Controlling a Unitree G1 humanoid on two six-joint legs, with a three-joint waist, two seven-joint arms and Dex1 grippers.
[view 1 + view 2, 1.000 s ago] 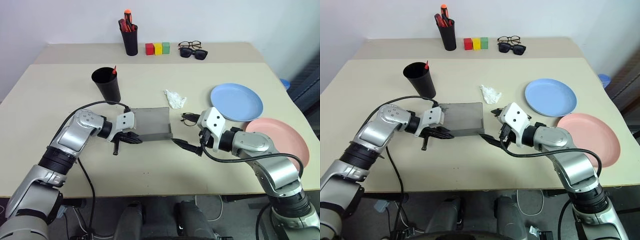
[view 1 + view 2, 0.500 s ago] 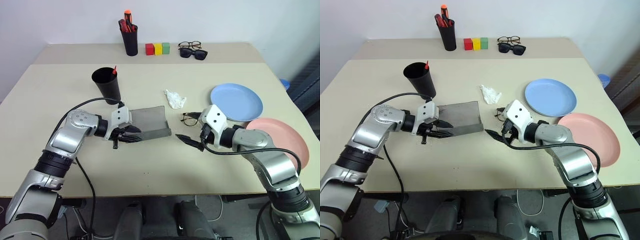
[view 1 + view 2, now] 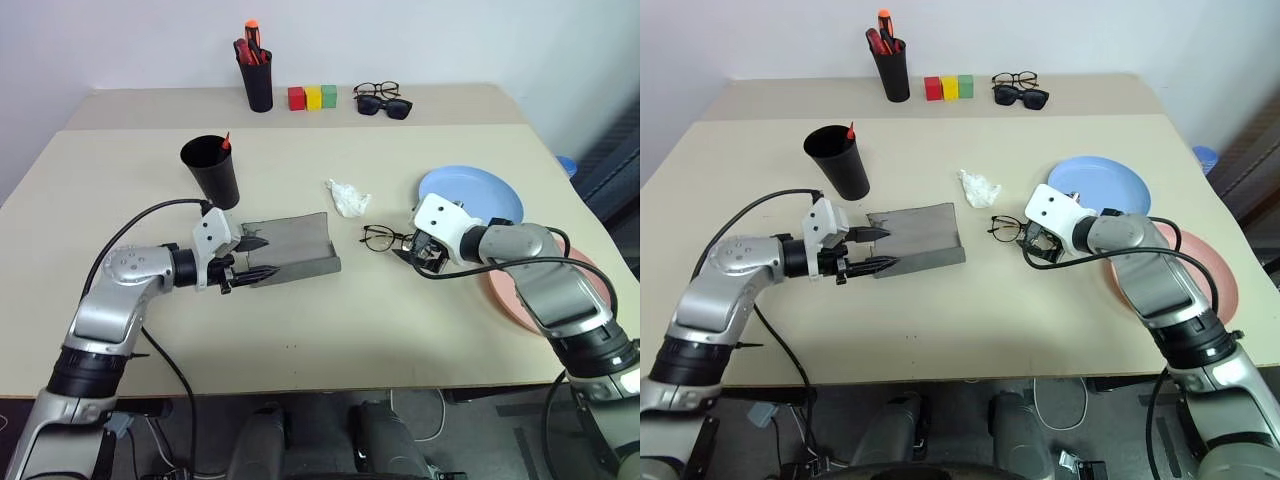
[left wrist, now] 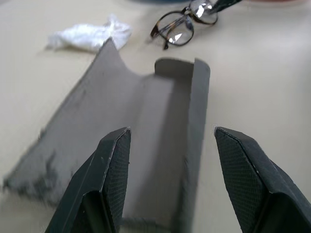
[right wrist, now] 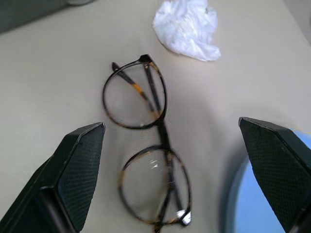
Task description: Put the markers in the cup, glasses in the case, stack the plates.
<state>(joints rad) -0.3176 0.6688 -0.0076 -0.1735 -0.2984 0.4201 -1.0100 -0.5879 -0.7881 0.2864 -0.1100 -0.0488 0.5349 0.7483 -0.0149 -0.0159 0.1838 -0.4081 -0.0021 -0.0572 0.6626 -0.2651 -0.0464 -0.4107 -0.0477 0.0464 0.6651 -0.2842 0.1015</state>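
Case [image 3: 290,252] lies open on the worktop [image 3: 330,340] — left hand [image 4: 167,179] at its near end, fingers apart, gripping nothing. Glasses [image 5: 146,145] lie folded between case and blue plate [image 3: 478,190]; right hand [image 3: 415,262] just beside them, fingers wide apart.

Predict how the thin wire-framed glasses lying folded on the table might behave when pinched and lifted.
The thin dark wire-framed glasses look light, so they would probably slide on the smooth beige table if nudged. Their slim frame and clear lenses suggest they are fragile, so a gentle pinch seems wise. Their temples are folded, so they should lift as one compact piece.
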